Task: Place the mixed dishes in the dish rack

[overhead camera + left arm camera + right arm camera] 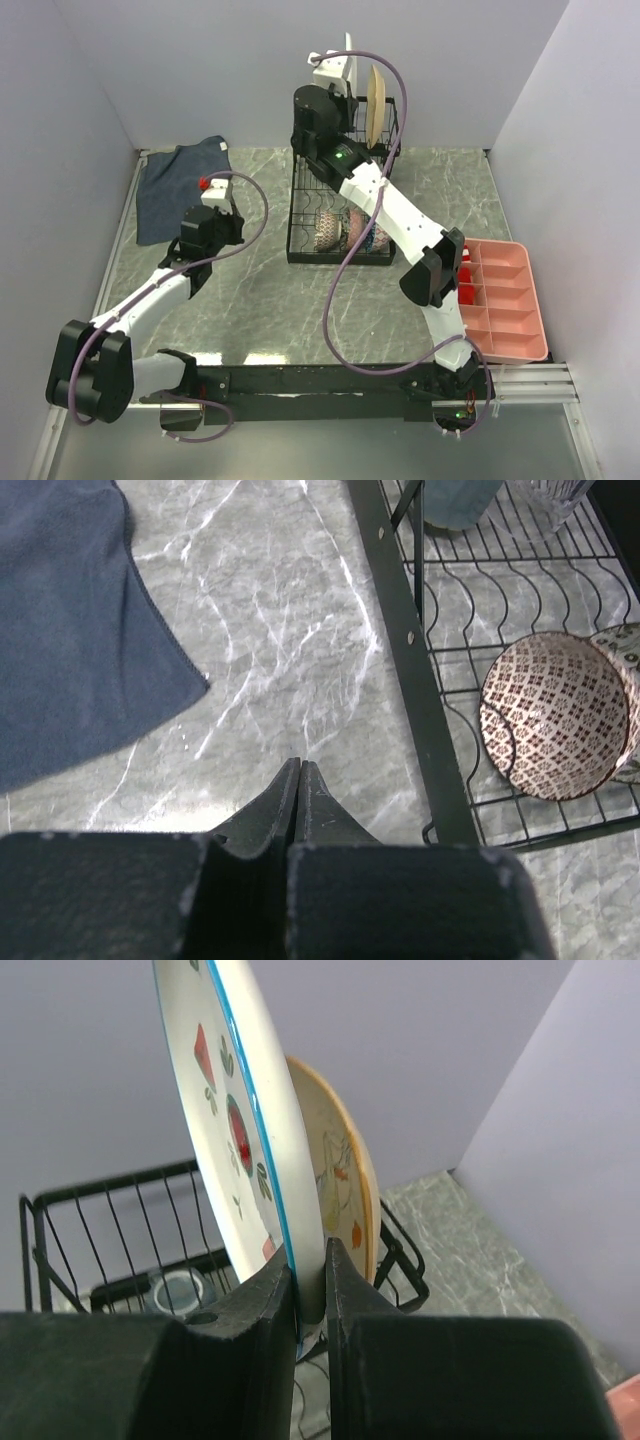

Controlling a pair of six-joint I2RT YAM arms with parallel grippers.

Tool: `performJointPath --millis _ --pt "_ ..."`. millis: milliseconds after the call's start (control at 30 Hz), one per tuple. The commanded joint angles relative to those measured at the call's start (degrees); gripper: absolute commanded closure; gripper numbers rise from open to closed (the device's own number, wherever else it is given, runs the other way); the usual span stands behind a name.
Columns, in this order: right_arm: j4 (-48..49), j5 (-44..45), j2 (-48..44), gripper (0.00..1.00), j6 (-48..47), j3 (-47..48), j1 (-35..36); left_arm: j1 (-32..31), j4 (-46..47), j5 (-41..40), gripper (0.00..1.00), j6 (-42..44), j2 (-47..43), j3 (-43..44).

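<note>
The black wire dish rack point(293, 222) stands at the table's middle back. A peach plate point(376, 100) stands upright in its tall back section. My right gripper point(310, 1260) is shut on the lower rim of a white blue-rimmed plate point(235, 1110) with fruit drawings. It holds that plate upright just left of the peach plate point(345, 1175), above the rack point(100, 1185). Patterned bowls point(328, 230) lie in the rack's front; the pinkish one point(560, 715) shows in the left wrist view. A clear glass point(178, 1288) sits in the rack. My left gripper point(298, 765) is shut and empty over the marble, left of the rack point(400, 610).
A dark blue cloth point(180, 185) lies at the back left, also in the left wrist view point(70, 620). A pink compartmented tray point(505, 300) sits at the right edge. Grey walls close in the back and both sides.
</note>
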Motion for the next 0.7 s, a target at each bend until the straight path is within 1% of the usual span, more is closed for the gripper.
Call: performJointPath --millis 0,133,300,400,500,667 --pt "-8.35 -3.91 -7.91 1.00 11.24 -0.13 -1.27 0.18 5.11 -0.76 0.99 -0.30 -3.03 -2.20" --pt "-11.17 -2.78 -7.74 1.00 10.98 -0.49 -1.89 0.18 5.11 -1.03 0.99 -0.39 -3.73 -3.09" --pt "-8.72 -2.51 -6.07 1.00 8.09 0.39 -2.24 0.18 5.90 -1.11 0.99 -0.39 -3.74 -3.53" --pt "-9.24 -2.69 -4.58 1.00 7.82 1.62 -2.33 0.18 6.43 -0.94 0.99 -0.39 -3.47 -3.70" --pt "-8.28 -2.34 -4.13 1.00 7.21 0.40 -2.33 0.18 6.52 -1.20 0.99 -0.39 -3.38 -3.61" --pt "-9.85 -2.86 -2.47 1.00 8.26 0.65 -3.03 0.18 5.99 -1.90 0.99 0.05 -3.03 -3.44"
